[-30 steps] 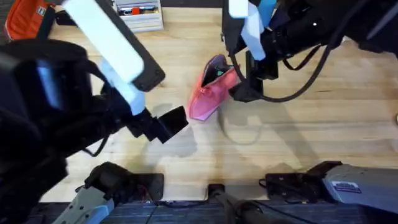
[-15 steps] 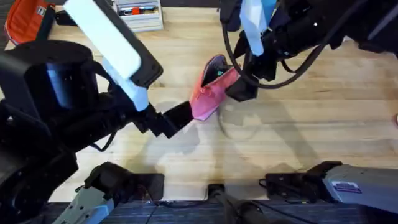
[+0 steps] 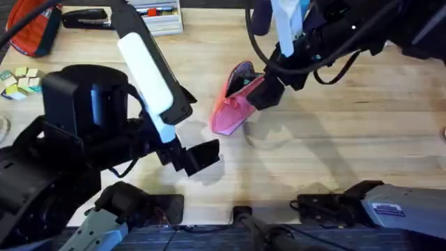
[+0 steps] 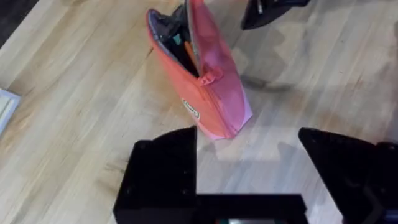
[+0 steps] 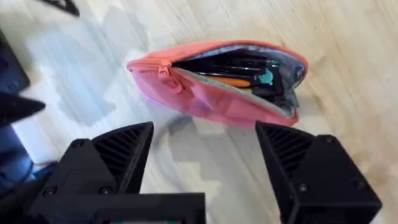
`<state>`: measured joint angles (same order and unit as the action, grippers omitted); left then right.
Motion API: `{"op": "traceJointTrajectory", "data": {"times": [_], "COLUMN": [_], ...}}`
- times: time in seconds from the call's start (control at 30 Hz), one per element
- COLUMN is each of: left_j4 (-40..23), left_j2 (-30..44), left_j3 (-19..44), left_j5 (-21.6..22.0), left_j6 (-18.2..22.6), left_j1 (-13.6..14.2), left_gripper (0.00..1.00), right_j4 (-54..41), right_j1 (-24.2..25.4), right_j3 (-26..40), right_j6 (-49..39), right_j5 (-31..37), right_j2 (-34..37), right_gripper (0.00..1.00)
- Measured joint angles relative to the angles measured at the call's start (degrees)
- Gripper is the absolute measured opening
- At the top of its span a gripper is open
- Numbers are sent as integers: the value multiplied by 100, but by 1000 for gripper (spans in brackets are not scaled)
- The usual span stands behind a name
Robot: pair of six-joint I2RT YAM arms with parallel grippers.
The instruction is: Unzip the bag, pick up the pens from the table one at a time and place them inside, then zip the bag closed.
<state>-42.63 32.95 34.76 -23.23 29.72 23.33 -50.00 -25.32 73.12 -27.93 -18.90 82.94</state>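
Fingers of the left gripper [image 4: 249, 168] stand wide apart with nothing between them, hovering over bare table [image 4: 74, 112]. Just beyond their tips lies the bag [image 4: 208, 87], its closed, narrow end nearest the gripper and its open end pointing away; the zipper is undone along most of the top edge, and the pull tab sits near the closed end. Farther past the bag, the tip of the right gripper shows dark at the edge of the left wrist view.

The right gripper [image 5: 205, 149] is likewise spread open and empty, poised above the bag [image 5: 217, 93], which lies crosswise just ahead of its fingertips. Through the gaping mouth an orange pen [image 5: 233, 81] is visible inside, lying among dark pens and a teal piece.

From overhead, the bag [image 3: 233, 111] rests between the two grippers, the right gripper [image 3: 266, 93] close beside its open end and the left gripper [image 3: 198, 157] near its closed end, neither touching it that can be seen.
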Motion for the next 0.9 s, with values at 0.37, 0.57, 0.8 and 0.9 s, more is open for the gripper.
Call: {"op": "traceJointTrajectory", "data": {"times": [0.37, 0.57, 0.8, 0.9], "left_j4": [-4, -4, -50, -52], "left_j2": [0, 0, 0, 0], "left_j3": [-2, -2, -2, -2], "left_j5": [-233, -253, -253, -253], "left_j6": [33, 33, 33, 35], "left_j1": [0, 0, 0, 0], "left_gripper": [993, 993, 993, 994], "right_j4": [-78, -165, -245, -245], "right_j1": [-221, -501, -559, -560], "right_j3": [0, 0, 0, 0], "right_j6": [1577, 2013, 2403, 2499], "right_j5": [-2, -7, -24, -24], "right_j2": [0, 0, 0, 0], "right_gripper": [997, 997, 997, 997]}}
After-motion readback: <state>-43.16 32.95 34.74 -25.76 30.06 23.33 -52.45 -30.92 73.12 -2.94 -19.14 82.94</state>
